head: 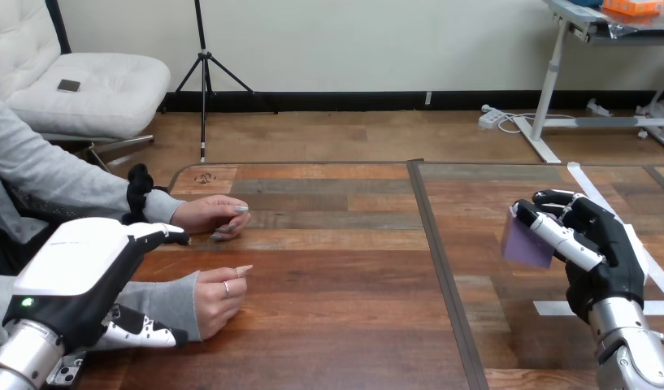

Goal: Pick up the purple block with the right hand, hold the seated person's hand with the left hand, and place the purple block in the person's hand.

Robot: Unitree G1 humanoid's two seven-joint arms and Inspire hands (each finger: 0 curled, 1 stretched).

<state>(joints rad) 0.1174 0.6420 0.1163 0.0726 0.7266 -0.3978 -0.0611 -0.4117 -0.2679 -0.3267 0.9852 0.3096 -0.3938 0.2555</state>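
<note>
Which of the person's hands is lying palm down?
The upper hand, farther up the table; the lower hand, beside the left hand, rests on its edge, curled.

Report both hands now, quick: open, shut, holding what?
Left hand: over the person's near wrist; grip cannot be told.
Right hand: shut on the block.

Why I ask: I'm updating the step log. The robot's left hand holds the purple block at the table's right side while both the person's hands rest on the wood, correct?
Not quite. The head view shows the right hand curled round the purple block, at the right side of the table. Both the person's hands do rest on the wood.
</note>
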